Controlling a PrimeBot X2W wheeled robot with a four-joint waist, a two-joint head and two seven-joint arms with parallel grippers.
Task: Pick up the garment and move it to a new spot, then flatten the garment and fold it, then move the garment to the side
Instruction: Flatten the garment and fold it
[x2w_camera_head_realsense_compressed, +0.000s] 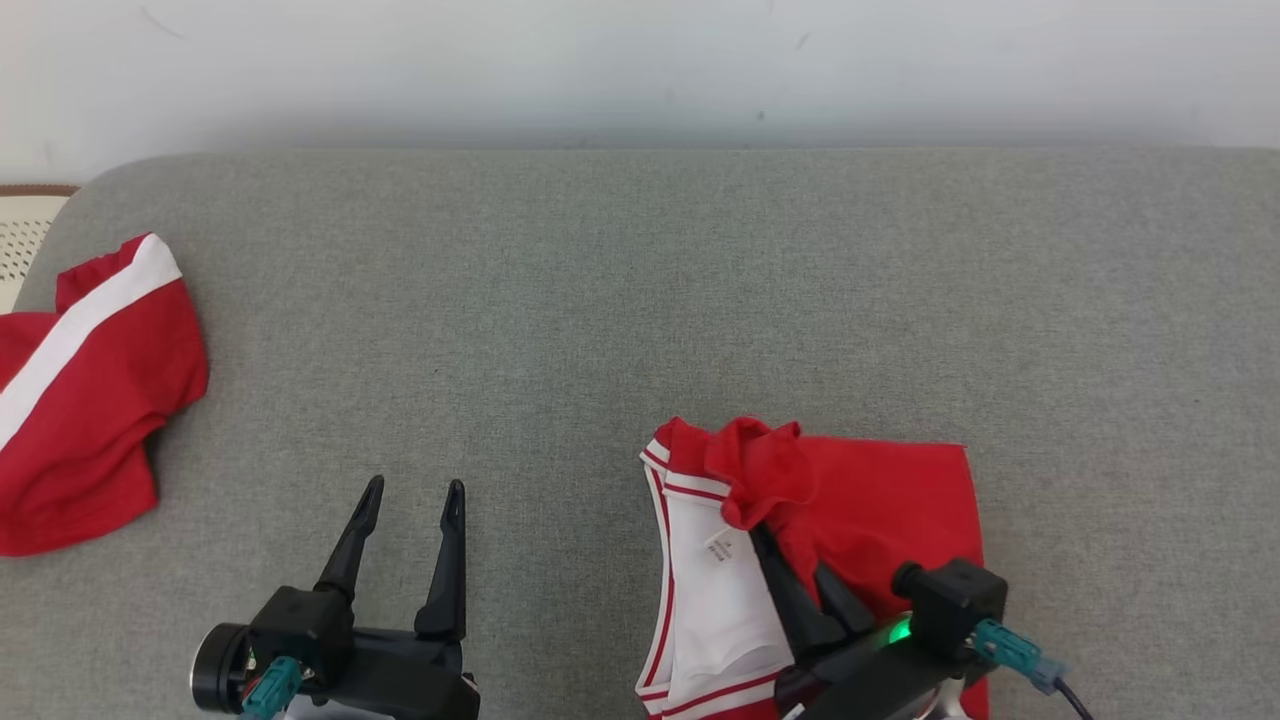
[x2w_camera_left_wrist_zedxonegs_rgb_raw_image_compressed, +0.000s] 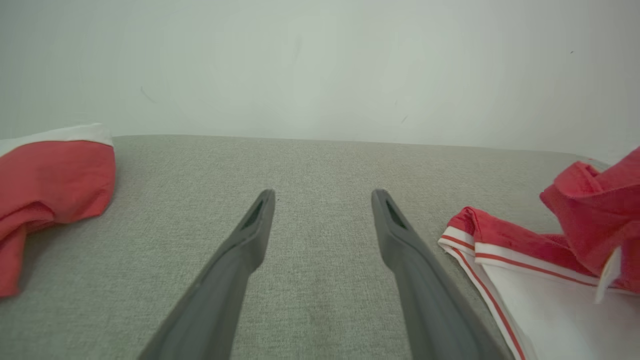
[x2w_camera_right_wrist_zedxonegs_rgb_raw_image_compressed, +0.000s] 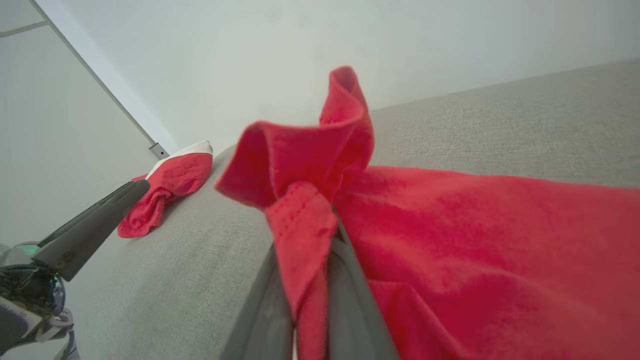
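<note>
The garment (x2w_camera_head_realsense_compressed: 890, 500) is red with a white, red-striped part and lies on the grey cushion at the lower right of the head view. My right gripper (x2w_camera_head_realsense_compressed: 790, 555) is shut on a bunched red fold of it, lifted a little off the rest; the fingertips are hidden under the cloth. In the right wrist view the red fold (x2w_camera_right_wrist_zedxonegs_rgb_raw_image_compressed: 300, 165) stands pinched between the fingers (x2w_camera_right_wrist_zedxonegs_rgb_raw_image_compressed: 350, 310). My left gripper (x2w_camera_head_realsense_compressed: 410, 495) is open over bare cushion, left of the garment and apart from it. In the left wrist view its fingers (x2w_camera_left_wrist_zedxonegs_rgb_raw_image_compressed: 400, 240) spread wide, with the garment's white edge (x2w_camera_left_wrist_zedxonegs_rgb_raw_image_compressed: 540, 300) just to their right.
A second red garment with a white stripe (x2w_camera_head_realsense_compressed: 90, 400) lies crumpled at the cushion's far left edge. The grey cushion (x2w_camera_head_realsense_compressed: 640, 300) stretches bare between and behind the two garments. A pale wall (x2w_camera_head_realsense_compressed: 640, 60) runs along the back.
</note>
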